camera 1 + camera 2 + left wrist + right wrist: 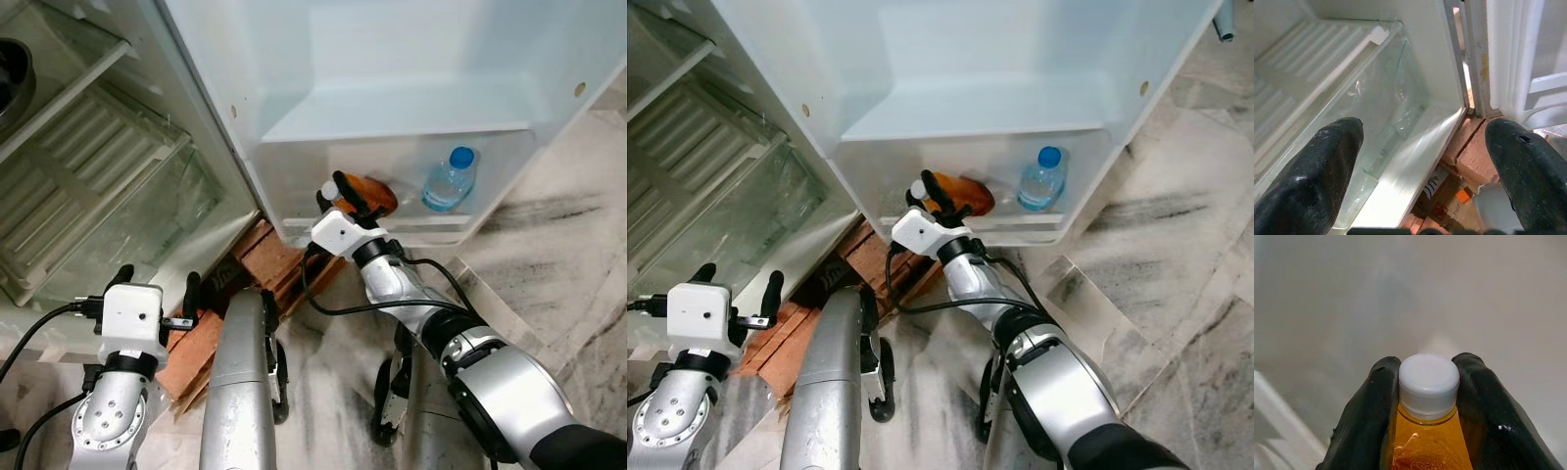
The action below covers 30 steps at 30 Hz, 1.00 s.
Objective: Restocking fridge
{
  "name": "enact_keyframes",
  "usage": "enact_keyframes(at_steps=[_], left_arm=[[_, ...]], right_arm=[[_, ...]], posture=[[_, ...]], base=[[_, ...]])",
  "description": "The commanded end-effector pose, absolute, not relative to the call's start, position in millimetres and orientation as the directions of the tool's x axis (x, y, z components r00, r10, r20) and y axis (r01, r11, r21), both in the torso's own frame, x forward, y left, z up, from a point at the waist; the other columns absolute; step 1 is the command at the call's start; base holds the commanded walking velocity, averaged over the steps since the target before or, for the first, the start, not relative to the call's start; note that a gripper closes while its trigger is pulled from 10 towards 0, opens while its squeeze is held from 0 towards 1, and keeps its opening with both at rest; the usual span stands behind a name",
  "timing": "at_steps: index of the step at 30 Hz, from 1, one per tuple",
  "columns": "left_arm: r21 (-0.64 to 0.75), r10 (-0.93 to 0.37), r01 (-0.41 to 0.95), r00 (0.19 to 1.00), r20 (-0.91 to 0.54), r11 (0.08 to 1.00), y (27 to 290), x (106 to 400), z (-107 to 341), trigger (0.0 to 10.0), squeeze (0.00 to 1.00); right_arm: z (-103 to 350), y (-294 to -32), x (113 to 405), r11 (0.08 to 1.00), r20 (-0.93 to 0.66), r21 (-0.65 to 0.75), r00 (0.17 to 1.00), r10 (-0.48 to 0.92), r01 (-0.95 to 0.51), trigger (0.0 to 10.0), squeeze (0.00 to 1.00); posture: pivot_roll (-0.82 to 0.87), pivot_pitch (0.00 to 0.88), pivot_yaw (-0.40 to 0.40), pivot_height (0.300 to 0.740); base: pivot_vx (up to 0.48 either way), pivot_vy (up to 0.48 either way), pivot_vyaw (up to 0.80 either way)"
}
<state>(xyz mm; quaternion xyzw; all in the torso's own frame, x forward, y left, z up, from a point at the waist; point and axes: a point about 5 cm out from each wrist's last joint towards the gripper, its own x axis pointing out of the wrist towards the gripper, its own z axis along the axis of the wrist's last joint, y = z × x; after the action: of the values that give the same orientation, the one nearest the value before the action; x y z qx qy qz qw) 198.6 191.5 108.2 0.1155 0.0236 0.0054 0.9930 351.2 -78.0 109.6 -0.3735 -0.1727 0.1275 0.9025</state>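
Note:
An orange juice bottle [370, 192] with a white cap [1428, 384] is at the bottom door shelf [392, 230] of the open fridge. My right gripper [340, 196] is shut on the bottle's neck just under the cap, its black fingers [1369, 411] pressed to both sides. A clear water bottle [450, 179] with a blue cap stands on the same shelf, to the right of the juice. My left gripper [155, 294] hovers low by the fridge's base, open with nothing between its fingers [1312, 176], facing the glass crisper drawer [1386, 107].
The fridge's inner shelves [78, 147] and glass drawer are on the left. Bricks [260, 264] and cardboard lie under the fridge's front corner. Marble floor [549, 264] spreads to the right. A black cable [392, 305] loops along my right arm.

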Motion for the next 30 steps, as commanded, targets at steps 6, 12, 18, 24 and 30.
enact_keyframes(at_steps=[6, 12, 18, 24, 30], left_arm=[[0.237, 0.032, -0.012, 0.996, -0.081, 0.971, 195.0, 200.5, 102.0, 10.0, 0.0], [0.236, 0.03, -0.01, 0.996, -0.081, 0.972, 194.3, 202.1, 101.4, 10.0, 0.0], [0.235, 0.017, -0.001, 0.998, -0.067, 0.972, 192.9, 211.8, 101.2, 10.0, 0.0], [0.233, 0.011, 0.002, 0.998, -0.056, 0.972, 191.7, 219.6, 101.3, 10.0, 0.0], [0.228, 0.006, 0.002, 0.999, -0.035, 0.974, 187.8, 228.9, 101.2, 10.0, 0.0]], right_arm=[[105.7, -128.2, 366.9, 0.82, 0.089, -0.57, 0.996, -0.001, 0.052, 10.0, 0.0], [103.7, -136.8, 368.7, 0.877, 0.032, -0.472, 0.996, -0.085, 0.09, 10.0, 0.0], [102.3, -147.6, 371.5, 0.937, -0.059, -0.317, 0.983, -0.176, 0.149, 10.0, 1.0], [114.5, -151.1, 377.9, 0.946, -0.039, -0.273, 0.981, -0.19, 0.173, 10.0, 1.0], [136.9, -145.3, 387.5, 0.958, 0.027, -0.25, 0.991, -0.134, 0.137, 10.0, 1.0]], posture=[[0.32, 0.331, 0.122, 0.562], [0.31, 0.32, 0.121, 0.562], [0.3, 0.295, 0.124, 0.562], [0.28, 0.276, 0.121, 0.562], [0.25, 0.239, 0.11, 0.562]], base=[[0.0, 0.0, 0.0], [0.0, 0.0, 0.0], [0.0, 0.0, 0.0], [0.0, 0.0, 0.0], [0.0, 0.0, 0.0]])
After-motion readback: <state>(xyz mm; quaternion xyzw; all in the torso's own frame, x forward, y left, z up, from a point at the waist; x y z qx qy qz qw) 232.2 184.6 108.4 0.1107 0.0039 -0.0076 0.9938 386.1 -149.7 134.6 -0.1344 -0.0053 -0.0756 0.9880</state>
